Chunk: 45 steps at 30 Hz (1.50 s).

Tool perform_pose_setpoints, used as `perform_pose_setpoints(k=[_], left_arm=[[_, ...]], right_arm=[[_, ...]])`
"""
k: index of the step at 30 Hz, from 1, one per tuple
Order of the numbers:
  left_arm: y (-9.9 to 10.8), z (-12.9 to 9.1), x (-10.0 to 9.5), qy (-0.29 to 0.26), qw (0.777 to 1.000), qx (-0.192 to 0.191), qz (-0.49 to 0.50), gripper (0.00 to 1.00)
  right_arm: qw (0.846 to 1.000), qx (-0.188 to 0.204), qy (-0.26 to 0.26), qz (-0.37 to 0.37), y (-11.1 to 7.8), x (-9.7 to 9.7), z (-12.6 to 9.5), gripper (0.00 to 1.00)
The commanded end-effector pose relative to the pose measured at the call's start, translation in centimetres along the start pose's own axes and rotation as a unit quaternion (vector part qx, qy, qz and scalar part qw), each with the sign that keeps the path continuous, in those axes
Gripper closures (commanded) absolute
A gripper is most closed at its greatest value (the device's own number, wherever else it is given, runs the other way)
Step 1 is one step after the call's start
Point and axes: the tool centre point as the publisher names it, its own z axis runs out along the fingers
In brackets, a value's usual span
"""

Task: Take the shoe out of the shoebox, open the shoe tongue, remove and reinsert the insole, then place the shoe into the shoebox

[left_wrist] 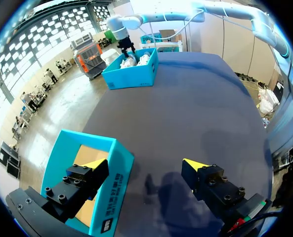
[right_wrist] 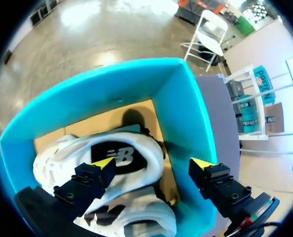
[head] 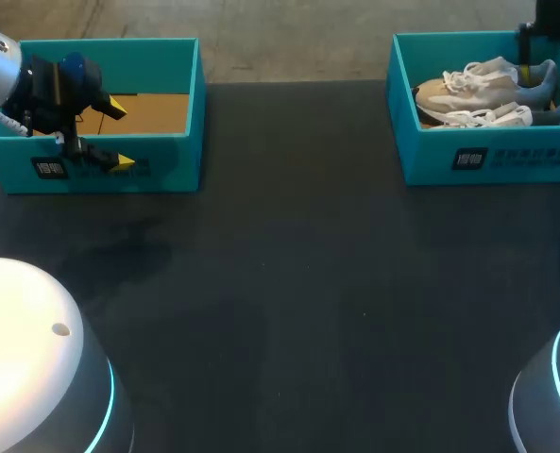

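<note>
Two pale grey-white shoes lie in the teal shoebox (head: pixel 506 160) at the table's far right, one (head: pixel 483 85) behind the other (head: pixel 492 117). My right gripper (head: pixel 544 42) hangs open just above the box's heel end. In the right wrist view the right gripper (right_wrist: pixel 153 165) has one fingertip over a white shoe's heel (right_wrist: pixel 129 153) and the other over the box wall (right_wrist: pixel 181 123), holding nothing. My left gripper (head: pixel 119 135) stands open over the front wall of a second shoebox (head: pixel 166 160) at the far left, which shows a bare cardboard floor.
In the left wrist view the left gripper (left_wrist: pixel 146 165) straddles the near box's wall (left_wrist: pixel 114 187), one finger inside and one over the dark table (left_wrist: pixel 186 113). The shoebox with the shoes (left_wrist: pixel 131 74) shows far across the table. Two white robot bases (head: pixel 34 359) sit at the front corners.
</note>
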Motion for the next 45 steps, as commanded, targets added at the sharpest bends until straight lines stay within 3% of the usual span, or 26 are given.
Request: perform_pose_setpoints(k=[1,11,19,22,27,31,35,37,40,45], left_arm=[[0.0,0.0,0.0,0.000,1.000,-0.001,0.000,0.00],[0.0,0.0,0.0,0.000,1.000,-0.001,0.000,0.00],[0.0,0.0,0.0,0.000,1.000,-0.001,0.000,0.00],[-1.3,-0.3,-0.7,-0.009,0.998,0.001,-0.068,0.00],[-3.0,-0.3,-2.3,-0.030,0.979,-0.049,-0.195,0.00],[-4.1,-0.1,-3.8,-0.036,0.945,-0.120,-0.303,0.00],[-4.7,-0.2,-4.8,-0.067,0.906,-0.155,-0.388,0.00],[-4.8,0.2,-5.7,-0.087,0.867,-0.201,-0.448,0.00],[-4.5,0.2,-6.5,-0.098,0.824,-0.226,-0.511,0.00],[-4.6,0.1,-7.6,-0.110,0.780,-0.233,-0.571,0.00]], right_arm=[[1.000,-0.018,0.000,-0.012,-2.3,0.1,-2.4,0.00],[0.996,-0.026,0.047,-0.069,-5.7,1.3,-5.7,0.00],[0.994,-0.023,0.037,-0.099,-9.1,1.9,-7.6,0.00],[0.994,-0.022,0.039,-0.099,-9.9,2.1,-8.2,0.00],[0.993,-0.019,0.040,-0.105,-10.7,2.5,-8.9,0.00],[0.993,-0.016,0.042,-0.111,-11.3,2.7,-9.4,0.00],[0.992,-0.020,0.046,-0.115,-12.2,2.9,-10.3,0.00],[0.992,-0.023,0.050,-0.113,-12.7,2.9,-10.8,0.00],[0.992,-0.027,0.050,-0.115,-13.6,3.1,-11.7,0.00],[0.991,-0.025,0.047,-0.126,-15.3,3.3,-12.7,0.00]])
